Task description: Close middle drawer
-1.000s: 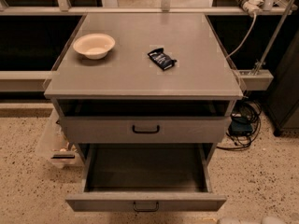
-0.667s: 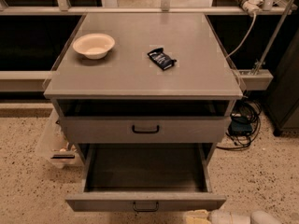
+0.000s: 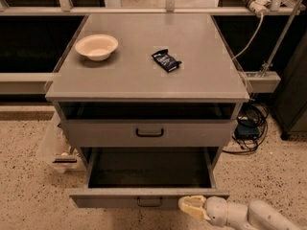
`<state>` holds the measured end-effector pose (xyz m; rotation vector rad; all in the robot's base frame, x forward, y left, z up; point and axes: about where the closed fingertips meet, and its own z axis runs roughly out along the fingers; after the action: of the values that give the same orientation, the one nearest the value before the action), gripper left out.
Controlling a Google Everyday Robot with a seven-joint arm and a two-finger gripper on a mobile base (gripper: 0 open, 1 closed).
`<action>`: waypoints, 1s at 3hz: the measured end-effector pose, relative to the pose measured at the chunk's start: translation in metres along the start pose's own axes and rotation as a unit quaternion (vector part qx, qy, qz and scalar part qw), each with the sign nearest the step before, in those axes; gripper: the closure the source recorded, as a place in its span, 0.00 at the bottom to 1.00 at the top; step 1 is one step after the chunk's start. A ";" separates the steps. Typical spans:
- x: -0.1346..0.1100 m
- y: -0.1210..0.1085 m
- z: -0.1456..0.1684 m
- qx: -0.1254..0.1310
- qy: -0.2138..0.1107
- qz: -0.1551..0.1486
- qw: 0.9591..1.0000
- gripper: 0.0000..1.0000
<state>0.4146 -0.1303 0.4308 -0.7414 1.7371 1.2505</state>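
Beside middle drawer (image 3: 110, 199) front, tool (image 3: 186, 207)

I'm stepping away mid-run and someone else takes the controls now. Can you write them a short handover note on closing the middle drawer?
Tool: low at the front right, level with the middle drawer's front panel and just right of its handle. Whether it touches the panel cannot be told.
Middle drawer: pulled far out.
Done: the tool is at the drawer front.
Left: push the drawer fully in.
Also there: a bowl and a dark packet on the cabinet top.
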 end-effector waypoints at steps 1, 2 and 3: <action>-0.018 -0.030 0.000 0.066 -0.012 -0.035 0.997 1.00; -0.018 -0.030 0.000 0.066 -0.012 -0.035 0.997 1.00; -0.013 -0.036 -0.004 0.104 0.001 -0.052 0.993 1.00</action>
<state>0.4493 -0.1462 0.4269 -0.7000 1.7755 0.9816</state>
